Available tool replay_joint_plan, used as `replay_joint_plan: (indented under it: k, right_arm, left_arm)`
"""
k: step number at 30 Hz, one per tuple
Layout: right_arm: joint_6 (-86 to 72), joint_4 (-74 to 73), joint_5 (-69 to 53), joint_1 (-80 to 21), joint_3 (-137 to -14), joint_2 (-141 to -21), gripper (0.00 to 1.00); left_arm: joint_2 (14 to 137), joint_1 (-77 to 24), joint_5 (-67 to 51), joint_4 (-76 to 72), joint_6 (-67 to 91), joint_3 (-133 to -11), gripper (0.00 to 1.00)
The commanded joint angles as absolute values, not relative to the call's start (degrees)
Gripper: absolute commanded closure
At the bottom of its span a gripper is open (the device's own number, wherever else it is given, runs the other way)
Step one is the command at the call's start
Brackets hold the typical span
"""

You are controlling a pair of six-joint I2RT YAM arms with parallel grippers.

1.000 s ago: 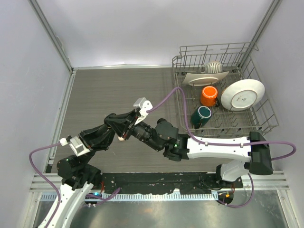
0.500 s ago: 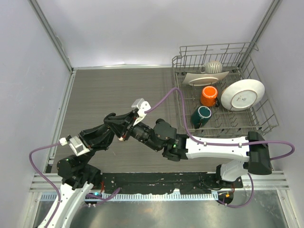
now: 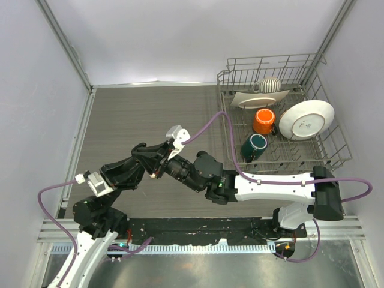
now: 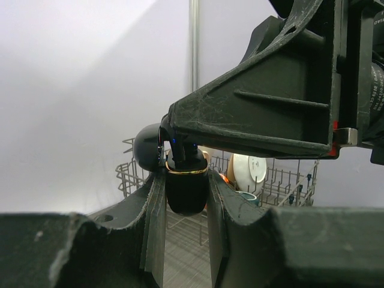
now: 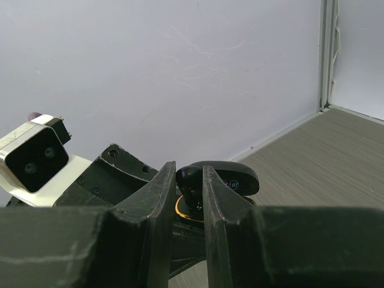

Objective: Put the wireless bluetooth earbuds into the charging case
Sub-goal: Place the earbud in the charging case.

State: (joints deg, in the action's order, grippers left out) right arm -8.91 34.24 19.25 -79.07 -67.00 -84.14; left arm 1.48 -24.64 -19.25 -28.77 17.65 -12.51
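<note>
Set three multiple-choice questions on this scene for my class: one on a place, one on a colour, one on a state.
1. The dish rack stands: A near left; B far right; C centre.
2. The mug beside the teal mug is: A yellow; B orange; C white.
3. The left claw is: A wide open; B out of view; C shut on the black case.
Key: B, it fills the far right corner; B, the orange mug sits just behind the teal one; C, it clamps the case's sides.
</note>
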Motion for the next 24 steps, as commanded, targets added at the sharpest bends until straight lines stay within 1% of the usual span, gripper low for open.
replay_joint_plan:
  k: [1,4,5,20,23,24]
  right_arm:
    - [-7.2,33.4,22.2,-79.4,-67.0,-82.5,0.99]
    - [-7.2,34.3,23.0,-79.4,-66.4,-82.1,0.99]
    - [-7.2,34.5,23.3,-79.4,-66.4,-81.9,0.99]
    - [-6.9,34.6,25.4,-79.4,-66.5,-82.1,0.99]
    - [-6.6,33.6,25.8,-79.4,-67.1,-82.2,0.98]
    - [-6.7,33.2,25.8,-79.4,-67.3,-82.2,0.96]
  left_arm:
    - [0.7,-24.5,-16.8,-35.1,17.9,-12.7,1.00]
    - [0.7,-24.5,-16.3,-35.1,17.8,-12.6,1.00]
    - [-1.1,-24.5,-16.2,-35.1,17.7,-12.6,1.00]
    - [-0.8,-24.5,-16.0,-36.1,17.8,-12.4,1.00]
    - [-0.8,-24.5,-16.3,-36.1,17.8,-12.4,1.00]
    - [-0.8,-24.5,-16.3,-36.1,17.8,-12.4,1.00]
